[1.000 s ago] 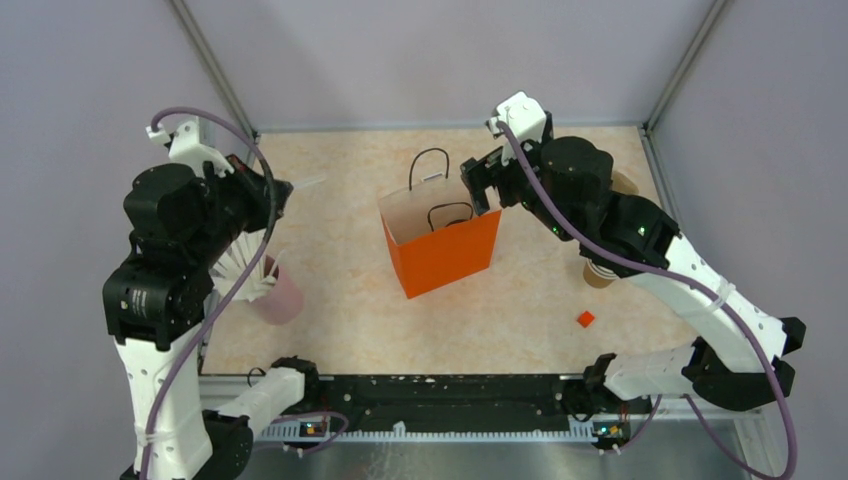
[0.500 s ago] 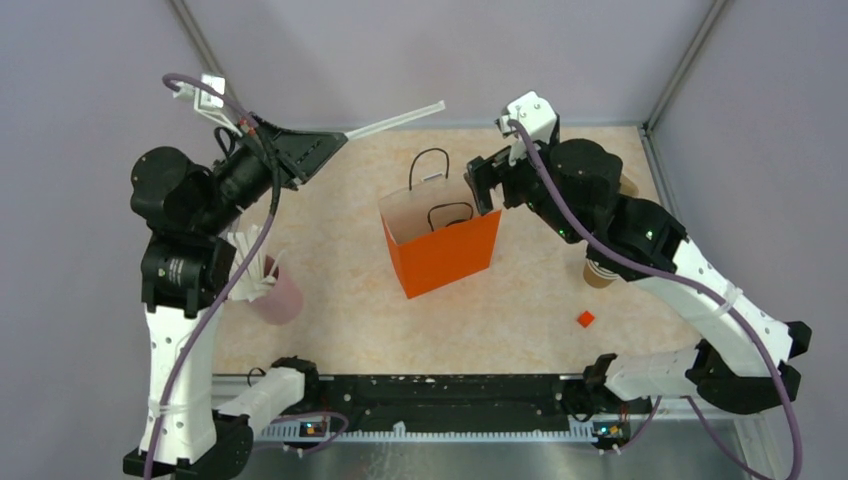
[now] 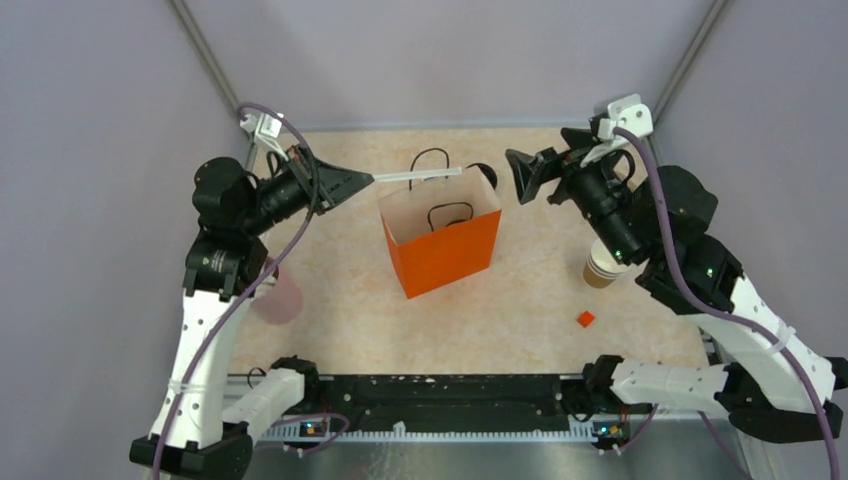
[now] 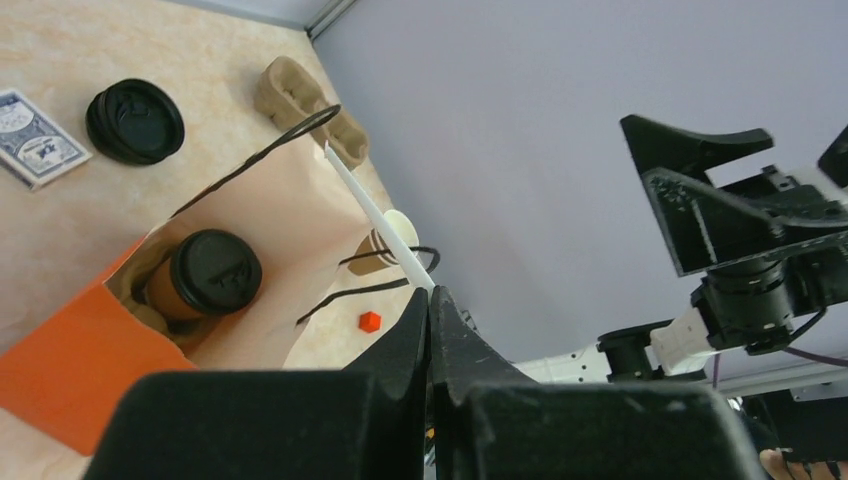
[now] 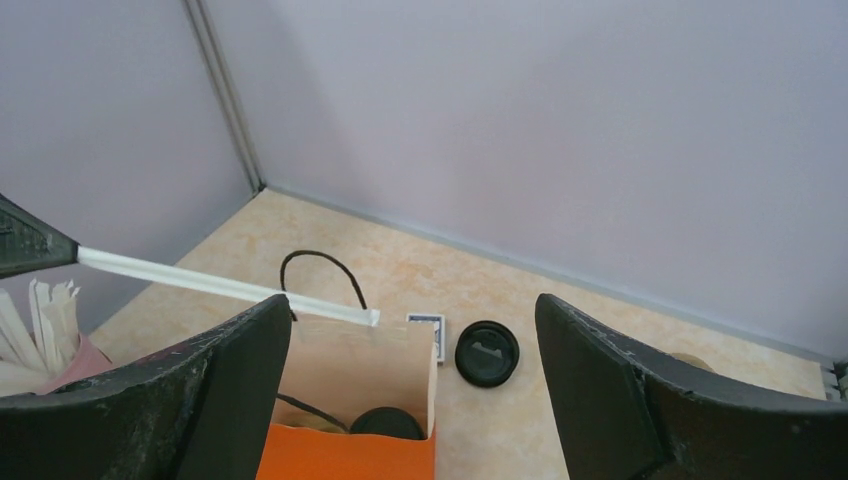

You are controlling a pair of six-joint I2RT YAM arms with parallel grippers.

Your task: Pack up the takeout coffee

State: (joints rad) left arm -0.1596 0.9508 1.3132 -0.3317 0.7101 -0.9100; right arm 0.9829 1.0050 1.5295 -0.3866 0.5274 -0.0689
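Note:
The takeout coffee [image 4: 205, 275], a tan cup capped with a black lid, stands inside the orange bag [image 3: 440, 245]; only its lid [image 5: 385, 424] shows from the right wrist. My left gripper [image 3: 368, 178] is shut on a white wrapped straw [image 3: 420, 175] at one end. The straw [image 4: 375, 210] reaches level over the bag's open mouth, its far tip near the bag's back right corner. My right gripper [image 3: 545, 160] hovers open to the right of the bag with nothing between its fingers [image 5: 230, 380].
A loose black lid [image 5: 487, 353] and a blue card deck [image 5: 430, 328] lie behind the bag. A brown pulp carrier [image 4: 300, 100] is further to the right. A stack of tan cups [image 3: 600, 262], a small red piece [image 3: 585, 318] and a pink cup of straws [image 3: 275, 295] stand around.
My left arm has swung the straw down and right until it lies over the bag. My right gripper has drawn back from the bag's right edge, up and to the right.

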